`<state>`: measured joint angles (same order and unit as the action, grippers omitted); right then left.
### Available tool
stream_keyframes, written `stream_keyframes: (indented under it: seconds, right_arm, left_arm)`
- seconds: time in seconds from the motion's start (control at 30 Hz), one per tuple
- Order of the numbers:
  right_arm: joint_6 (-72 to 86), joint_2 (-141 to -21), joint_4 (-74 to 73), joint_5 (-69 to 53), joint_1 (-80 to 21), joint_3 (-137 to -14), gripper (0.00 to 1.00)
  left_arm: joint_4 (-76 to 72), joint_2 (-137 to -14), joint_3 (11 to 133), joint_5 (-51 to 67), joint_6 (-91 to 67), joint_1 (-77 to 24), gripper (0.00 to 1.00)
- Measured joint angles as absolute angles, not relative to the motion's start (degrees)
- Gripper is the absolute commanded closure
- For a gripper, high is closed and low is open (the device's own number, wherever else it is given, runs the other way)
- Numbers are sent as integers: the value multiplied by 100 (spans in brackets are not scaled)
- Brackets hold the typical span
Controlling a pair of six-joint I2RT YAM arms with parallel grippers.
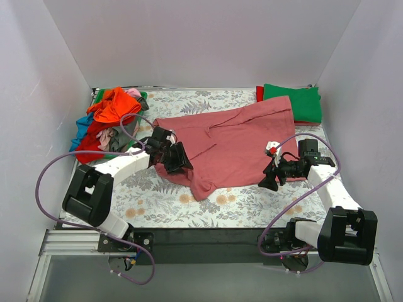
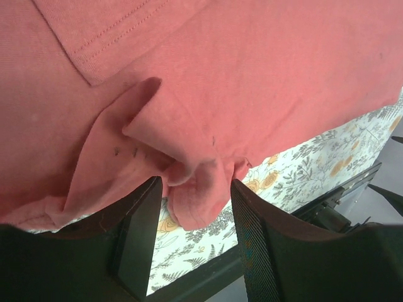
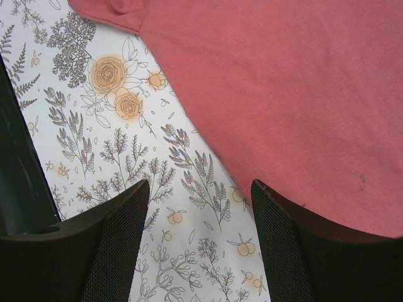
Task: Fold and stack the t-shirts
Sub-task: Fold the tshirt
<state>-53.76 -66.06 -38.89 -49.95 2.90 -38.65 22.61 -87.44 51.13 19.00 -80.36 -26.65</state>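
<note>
A large dusty-rose t-shirt (image 1: 233,141) lies spread and creased across the middle of the floral table covering. My left gripper (image 1: 177,157) is at its left edge. In the left wrist view the left gripper (image 2: 192,189) is open, and a bunched fold of the rose t-shirt (image 2: 264,69) hangs between the fingers without being pinched. My right gripper (image 1: 272,179) is at the shirt's near right edge. In the right wrist view the right gripper (image 3: 200,189) is open over the bare covering, with the rose t-shirt (image 3: 296,82) edge beside its right finger (image 3: 283,220).
A loose pile of orange, red, blue, grey and pink t-shirts (image 1: 108,119) lies in a green basket at the back left. A folded green t-shirt (image 1: 296,102) rests on a red one (image 1: 259,93) at the back right. White walls enclose the table. A black rail (image 1: 208,236) runs along the near edge.
</note>
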Motion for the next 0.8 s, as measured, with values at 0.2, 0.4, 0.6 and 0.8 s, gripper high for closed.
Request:
stream_keyframes:
  seconds: [0.2,0.4,0.6,0.8]
  right_arm:
    - [-5378,-6606,-3889,-5009,290,-3865,28]
    - [-5378,-6606,-3889,-5013,290,-3865,28]
    - [-5411,-6604,-3892,-5054,290,-3863,27]
    - [-5424,-6604,-3894,-5094,266,-3857,27]
  left_arm:
    - [2224,-9135,5177,1984,-8034,-2665,59]
    - [2204,-9535,5494,2078,-7999,-2665,92]
    - [2276,-9564,5754,2202,-7902,-2665,92]
    - [2851,-9800,6464,2257,-7690,-2670,83]
